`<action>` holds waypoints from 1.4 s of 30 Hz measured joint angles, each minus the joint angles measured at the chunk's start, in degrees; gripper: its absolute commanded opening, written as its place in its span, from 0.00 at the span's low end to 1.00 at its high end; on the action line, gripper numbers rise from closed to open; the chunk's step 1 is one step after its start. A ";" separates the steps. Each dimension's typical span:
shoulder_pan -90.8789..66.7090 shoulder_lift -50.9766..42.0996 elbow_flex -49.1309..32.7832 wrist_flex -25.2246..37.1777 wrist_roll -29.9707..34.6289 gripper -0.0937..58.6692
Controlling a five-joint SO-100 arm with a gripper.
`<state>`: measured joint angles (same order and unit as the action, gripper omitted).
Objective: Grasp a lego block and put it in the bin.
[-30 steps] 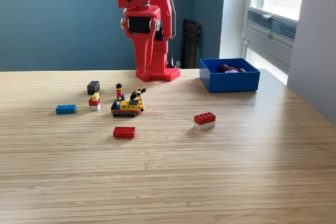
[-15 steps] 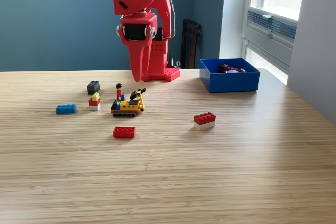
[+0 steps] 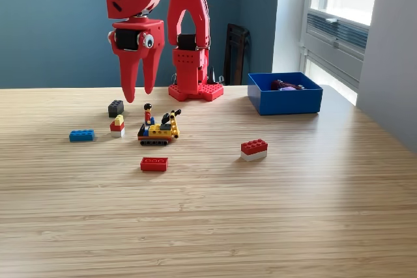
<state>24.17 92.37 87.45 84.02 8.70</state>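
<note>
Red flat block (image 3: pixel 154 164) is lying nearest, a red-on-white block (image 3: pixel 254 150) towards the exterior view's right. Behind, the gripper (image 3: pixel 139 94) is hanging slightly parted, holding nothing, in the air right of the black block (image 3: pixel 116 108). Farthest, the bin (image 3: pixel 285 101) is sitting right.

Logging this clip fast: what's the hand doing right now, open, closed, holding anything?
Hand: open and empty, its two fingers apart and pointing down, in the air right of the black block.
</note>
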 measured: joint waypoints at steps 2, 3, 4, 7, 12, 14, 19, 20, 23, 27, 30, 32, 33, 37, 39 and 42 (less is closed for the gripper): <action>1.76 0.00 1.23 -1.05 0.00 0.41; 2.37 0.00 2.02 -1.58 0.00 0.41; 2.99 0.00 2.72 -1.93 0.00 0.40; 4.22 0.00 5.01 -2.72 -0.09 0.40; 5.71 0.00 9.49 -5.36 -1.58 0.40; 6.33 0.00 11.07 -6.50 -2.11 0.40; 7.91 0.00 12.74 -9.49 -3.08 0.41; 8.35 0.00 12.74 -9.93 -3.16 0.41; 9.40 0.00 12.83 -11.25 -3.78 0.42; 10.63 0.00 12.83 -12.57 -4.39 0.42; 11.34 0.00 12.83 -13.18 -4.66 0.41; 11.60 0.00 12.83 -13.45 -4.66 0.41; 11.78 -0.18 12.83 -13.45 -4.66 0.40; 12.57 -3.43 12.83 -13.71 -4.83 0.39; 12.92 -4.66 12.83 -14.50 -5.27 0.39; 12.92 -6.15 12.83 -15.38 -5.45 0.39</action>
<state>37.09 86.22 100.28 68.64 3.25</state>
